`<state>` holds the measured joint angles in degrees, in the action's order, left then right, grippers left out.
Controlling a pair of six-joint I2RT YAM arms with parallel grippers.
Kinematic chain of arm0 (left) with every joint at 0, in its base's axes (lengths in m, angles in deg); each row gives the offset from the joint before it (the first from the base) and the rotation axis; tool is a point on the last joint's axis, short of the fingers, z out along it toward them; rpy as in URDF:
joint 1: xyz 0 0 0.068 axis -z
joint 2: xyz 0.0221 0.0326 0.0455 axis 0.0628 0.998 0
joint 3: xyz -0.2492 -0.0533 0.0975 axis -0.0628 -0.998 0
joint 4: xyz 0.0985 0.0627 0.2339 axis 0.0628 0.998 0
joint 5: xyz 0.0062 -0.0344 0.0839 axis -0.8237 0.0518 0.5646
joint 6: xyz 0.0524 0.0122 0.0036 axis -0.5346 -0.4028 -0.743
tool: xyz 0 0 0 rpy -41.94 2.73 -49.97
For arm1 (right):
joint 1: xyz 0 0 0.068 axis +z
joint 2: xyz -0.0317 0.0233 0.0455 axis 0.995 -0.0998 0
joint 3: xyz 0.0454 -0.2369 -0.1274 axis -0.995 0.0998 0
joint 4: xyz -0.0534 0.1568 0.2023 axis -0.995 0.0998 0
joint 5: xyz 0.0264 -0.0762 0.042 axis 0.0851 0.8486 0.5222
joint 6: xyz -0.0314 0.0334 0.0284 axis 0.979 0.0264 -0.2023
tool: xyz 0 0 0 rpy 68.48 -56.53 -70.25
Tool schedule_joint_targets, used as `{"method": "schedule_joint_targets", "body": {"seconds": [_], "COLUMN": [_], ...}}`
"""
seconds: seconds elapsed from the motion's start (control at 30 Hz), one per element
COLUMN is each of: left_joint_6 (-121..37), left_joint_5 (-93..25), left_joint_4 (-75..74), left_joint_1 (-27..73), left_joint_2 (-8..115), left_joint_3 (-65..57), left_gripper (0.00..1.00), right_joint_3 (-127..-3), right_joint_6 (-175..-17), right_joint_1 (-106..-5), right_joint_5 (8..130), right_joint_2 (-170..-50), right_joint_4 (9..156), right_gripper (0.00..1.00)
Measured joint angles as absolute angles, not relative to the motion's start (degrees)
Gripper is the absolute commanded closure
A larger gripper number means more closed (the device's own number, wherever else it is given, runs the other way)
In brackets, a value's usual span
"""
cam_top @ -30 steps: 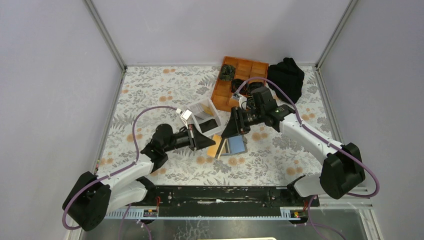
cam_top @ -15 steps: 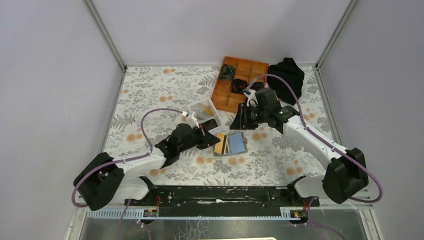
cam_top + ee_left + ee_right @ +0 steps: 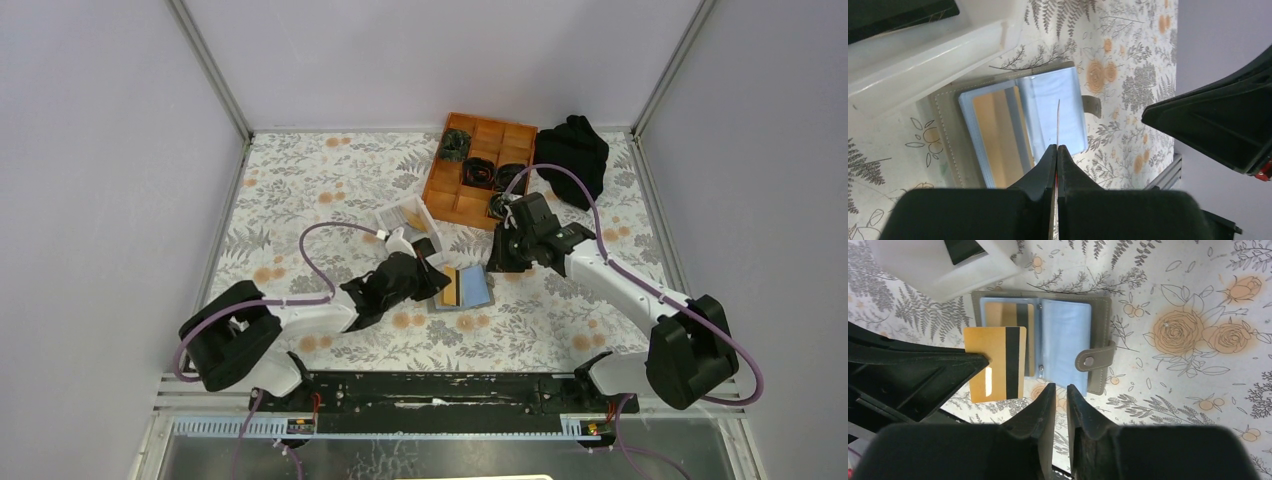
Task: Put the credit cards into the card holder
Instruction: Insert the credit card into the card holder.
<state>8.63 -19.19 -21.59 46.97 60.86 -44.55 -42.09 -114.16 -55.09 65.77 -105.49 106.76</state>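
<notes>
The grey card holder (image 3: 478, 290) lies open on the table, pale blue sleeves up (image 3: 1065, 335), its snap tab (image 3: 1093, 360) on the right. A tan-gold card (image 3: 1000, 315) sits in its left pocket. My left gripper (image 3: 437, 283) is shut on another tan-gold credit card (image 3: 995, 365) with a dark stripe. That card hangs over the holder's left edge and is seen edge-on (image 3: 1058, 120) in the left wrist view. My right gripper (image 3: 1060, 387) hovers near the holder's right side, jaws a narrow gap apart and empty.
A white two-compartment box (image 3: 408, 220) stands just behind the holder, with a dark card (image 3: 963, 247) inside. The orange gridded tray (image 3: 482, 190) holding dark parts is at the back. A black cloth (image 3: 572, 150) lies at the back right.
My left arm has reached right, carrying the gold card over the holder. My right gripper pulled back to the holder's right side and its jaws narrowed. The holder now lies flat and open.
</notes>
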Motion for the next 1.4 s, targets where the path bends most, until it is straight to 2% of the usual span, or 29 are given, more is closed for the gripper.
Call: {"method": "schedule_joint_targets", "body": {"seconds": [0.27, 0.4, 0.73, 1.4], "left_joint_6": [13.18, 15.39, 18.58, 20.63], "left_joint_5": [-12.19, -9.66, -5.77, -3.28], "left_joint_4": [-21.29, -21.35, -23.28, -27.43], "left_joint_1": [50.07, 51.05, 52.71, 53.04], "left_joint_2": [63.37, 64.92, 69.62, 70.67], "left_joint_3": [-44.52, -44.52, -44.48, -44.48], "left_gripper": [1.0, 1.0, 1.0, 1.0], "right_joint_3": [-40.78, -40.51, -39.53, -38.55], "right_joint_6": [-113.75, -113.66, -113.68, -113.83], "right_joint_1": [-54.63, -54.01, -52.53, -51.19], "right_joint_5": [68.33, 68.83, 69.69, 71.35], "right_joint_2": [-105.49, -105.51, -106.47, -111.83], "right_joint_4": [106.76, 106.65, 105.69, 104.91], "right_gripper": [0.96, 1.0, 1.0, 1.0]}}
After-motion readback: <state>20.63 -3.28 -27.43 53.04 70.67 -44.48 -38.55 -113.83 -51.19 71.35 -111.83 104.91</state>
